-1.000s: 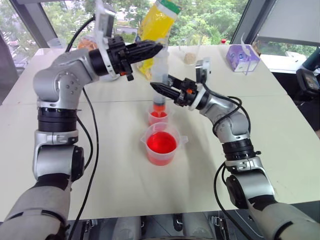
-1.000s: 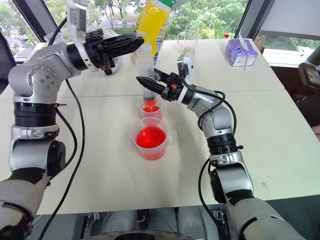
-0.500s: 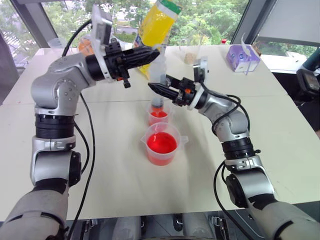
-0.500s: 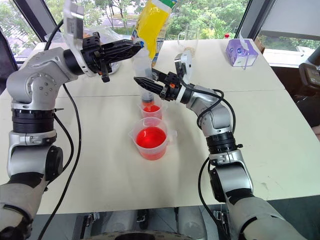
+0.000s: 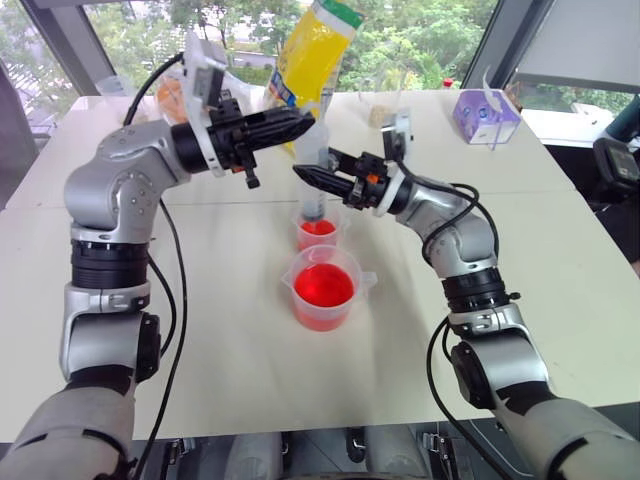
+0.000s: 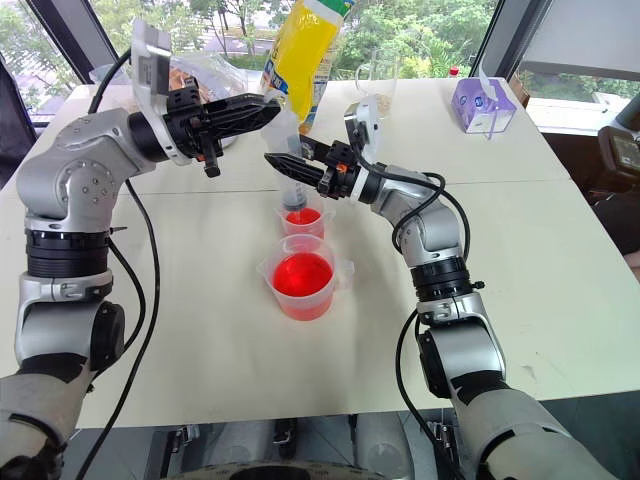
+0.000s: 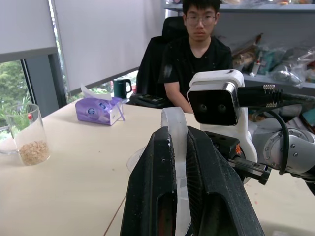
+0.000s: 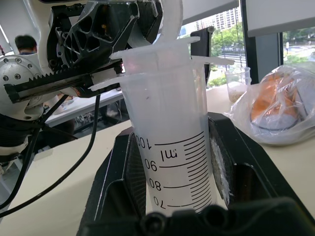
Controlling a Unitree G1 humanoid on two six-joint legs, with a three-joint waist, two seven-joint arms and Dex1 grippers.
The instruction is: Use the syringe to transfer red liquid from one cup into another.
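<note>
the syringe [image 5: 316, 170] stood upright, tip in the small cup [image 5: 317, 232]; right gripper [image 5: 312, 176] clamped its barrel, left gripper [image 5: 300, 121] pinched the plunger [image 7: 175, 129] directly above.

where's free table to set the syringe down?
Bare tabletop left of the beaker, and a wide patch right of the right arm. Crowded around the small cup, and at the far edge near the yellow bag and tissue box.
</note>
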